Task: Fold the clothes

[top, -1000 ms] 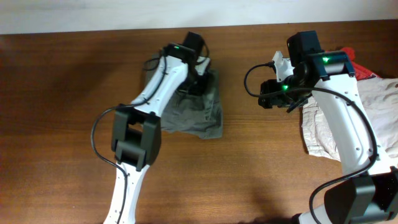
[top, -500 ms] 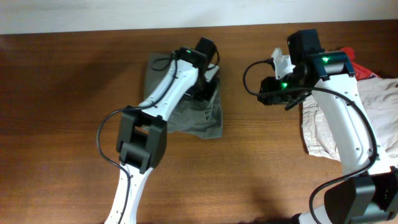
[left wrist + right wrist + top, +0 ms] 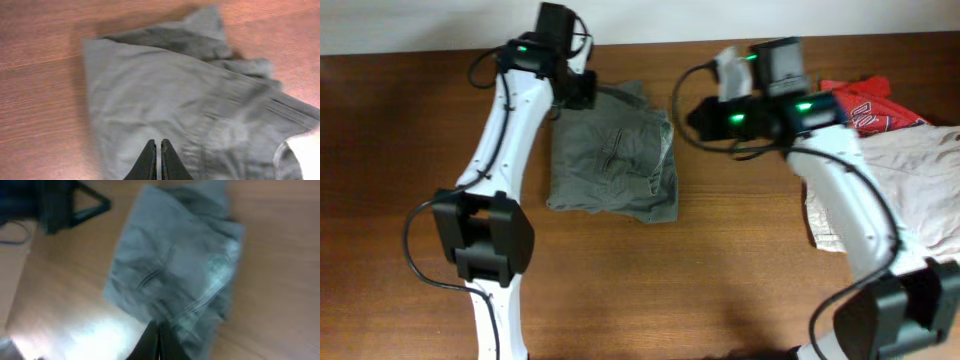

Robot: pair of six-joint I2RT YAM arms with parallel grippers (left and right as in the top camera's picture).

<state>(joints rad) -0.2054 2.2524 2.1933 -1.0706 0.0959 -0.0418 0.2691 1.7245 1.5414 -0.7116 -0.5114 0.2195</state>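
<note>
Left gripper (image 3: 156, 144) withdrew, closed, above olive shorts (image 3: 613, 160).

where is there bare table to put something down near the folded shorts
The table is bare left of the left arm, across the near edge below the olive-grey shorts, and between them and the beige shorts. Crowded at the far right: beige shorts and red T-shirt under the right arm.

bare table (image 3: 390, 220) left of shorts (image 3: 615, 165), clothing pile (image 3: 920, 170) crowding right edge
</note>
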